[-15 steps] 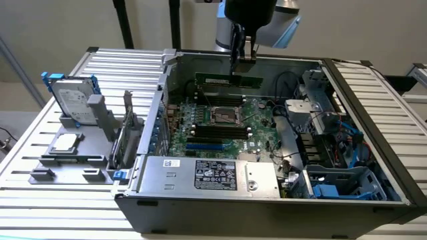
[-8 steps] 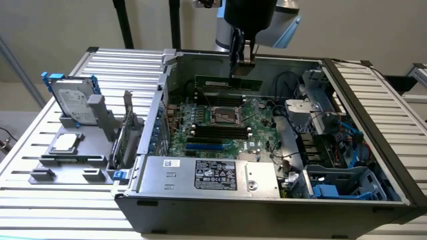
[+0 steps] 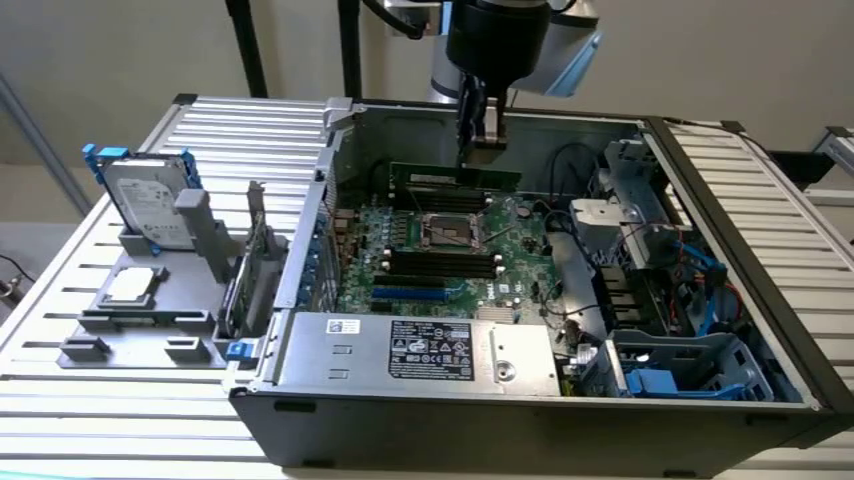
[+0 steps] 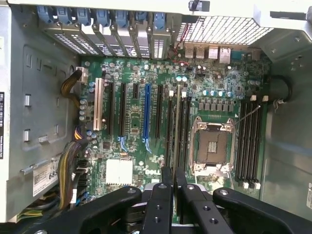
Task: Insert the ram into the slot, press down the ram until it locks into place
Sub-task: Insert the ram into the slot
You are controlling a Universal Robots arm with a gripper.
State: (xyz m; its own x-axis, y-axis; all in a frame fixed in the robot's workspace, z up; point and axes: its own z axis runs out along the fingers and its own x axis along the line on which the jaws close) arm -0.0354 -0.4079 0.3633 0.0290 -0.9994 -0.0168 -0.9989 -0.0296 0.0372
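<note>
Gripper (image 3: 481, 148) comes down from 12 o'clock into the open PC case (image 3: 534, 435), w/ fingers (image 4: 163, 204) pinched narrow on the ram (image 3: 447, 177). Ram stands on its long edge, level, lengthwise across the motherboard (image 3: 514, 250) in the exterior view. It is held up above the board, over the slots at 6 o'clock of the CPU socket (image 3: 451, 228). Wrist view has the ram (image 4: 175, 131) edge-on as a thin line running out from between the fingertips of the gripper (image 4: 173, 187). There it lies along the black slots (image 4: 181, 126) next to the socket, parallel w/ them. Its lower edge is still clear of the slots. That bank of black slots w/ white end clips (image 3: 441, 262) lies at 6 o'clock of the socket, bare, w/ a blue slot (image 3: 407, 293) at its 6 o'clock. Hard drive (image 3: 140, 205) stands on the table (image 3: 80, 400) at 9 o'clock of the case, well apart.
</note>
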